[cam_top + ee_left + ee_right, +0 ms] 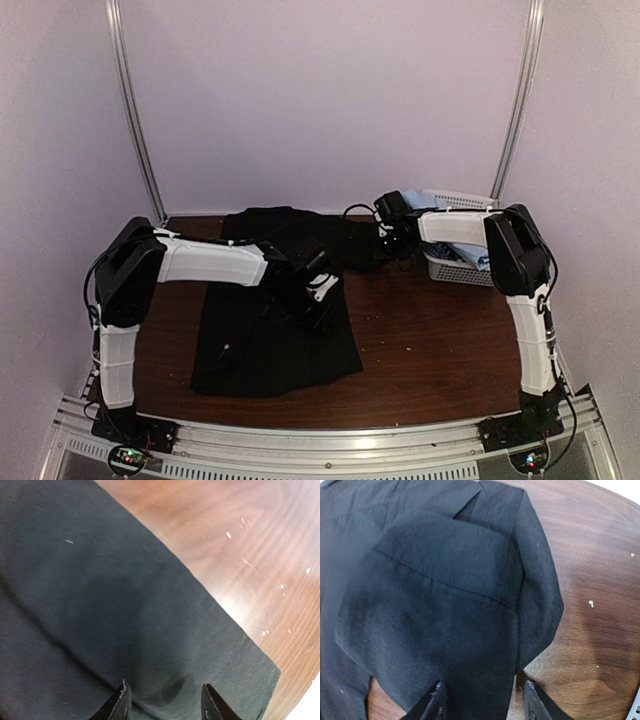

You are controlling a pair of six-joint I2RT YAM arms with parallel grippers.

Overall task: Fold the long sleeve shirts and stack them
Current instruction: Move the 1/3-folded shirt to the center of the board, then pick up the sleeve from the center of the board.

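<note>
A: Item 1, black shirt (275, 340): spread flat on the table (430, 350), centre of the top view. Grippers?
B: 2 entries. Left gripper (165, 702): half parted over the shirt's edge, gripping nothing. Right gripper (485, 700): half parted astride the sleeve (445, 605), upper right of centre; no hold evident.
A: Risk?
B: Probably a thin pinch: the sleeve slips, the fold skews.

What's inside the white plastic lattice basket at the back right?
Some pale blue cloth shows inside the white plastic lattice basket. The right arm's white forearm crosses above it, so anything else inside, or beneath the blue cloth, is hidden.
</note>
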